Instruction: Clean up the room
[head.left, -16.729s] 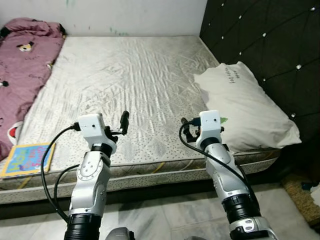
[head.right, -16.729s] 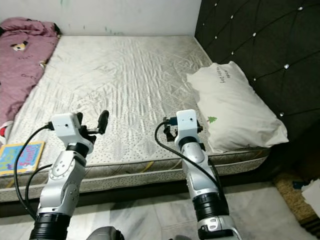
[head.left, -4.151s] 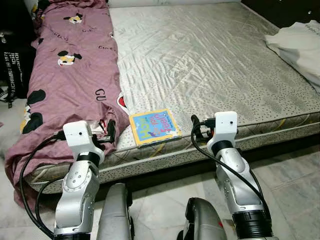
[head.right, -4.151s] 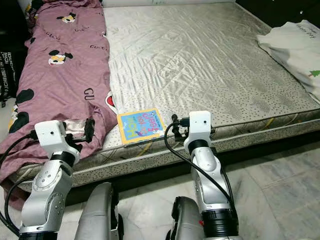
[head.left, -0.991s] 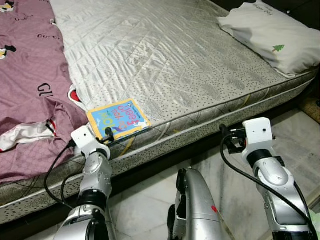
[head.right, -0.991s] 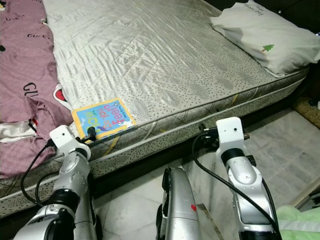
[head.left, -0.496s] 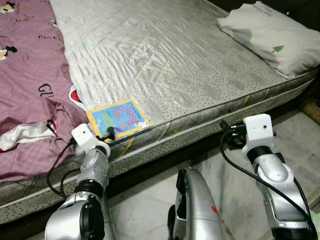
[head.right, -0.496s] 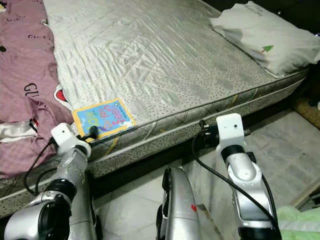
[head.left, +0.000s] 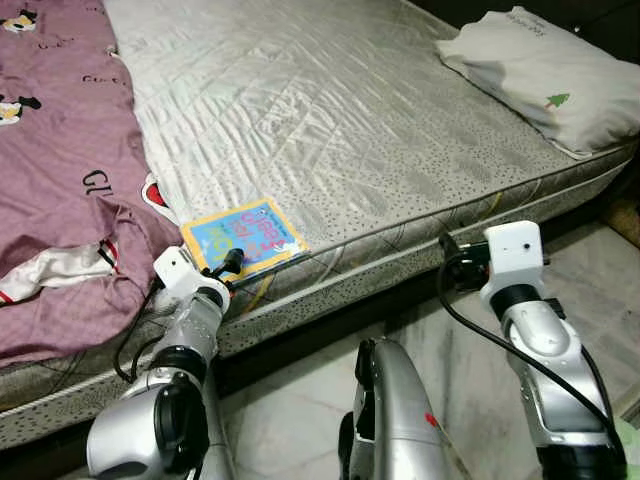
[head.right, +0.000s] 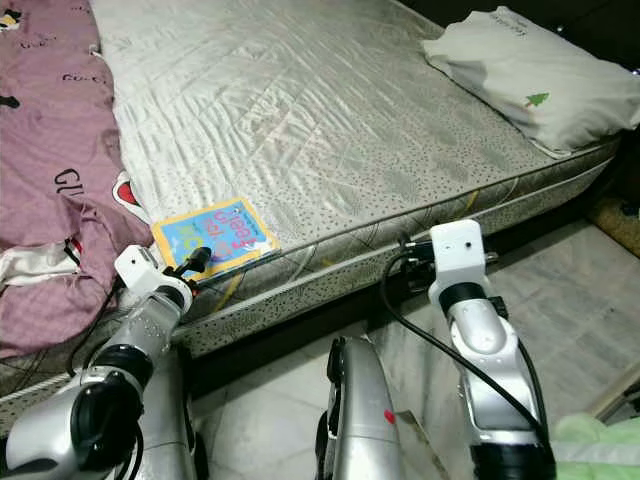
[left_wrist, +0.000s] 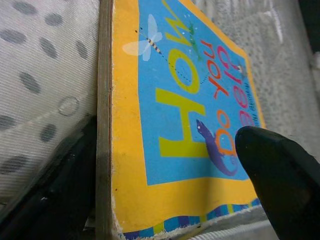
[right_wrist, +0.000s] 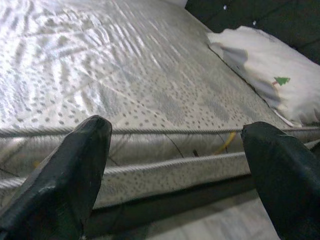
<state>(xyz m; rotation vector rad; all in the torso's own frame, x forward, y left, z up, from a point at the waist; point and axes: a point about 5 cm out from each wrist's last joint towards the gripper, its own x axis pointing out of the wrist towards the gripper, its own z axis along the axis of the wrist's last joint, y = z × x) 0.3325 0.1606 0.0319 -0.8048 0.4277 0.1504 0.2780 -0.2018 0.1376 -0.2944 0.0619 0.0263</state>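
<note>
You are looking down at a wide bed (head.left: 330, 110) with a bare, silver-grey quilted mattress whose side panel is speckled with dark dots. A mauve blanket (head.left: 60, 190) printed with cartoon figures and lettering covers the bed's left side and spills over its near edge. A white pillow (head.left: 530, 75) with a small green tree motif lies at the far right corner. Beside the bed's near edge the floor (head.left: 290, 420) is pale marbled tile. A dark surface (head.left: 600, 15) stands behind the pillow.
</note>
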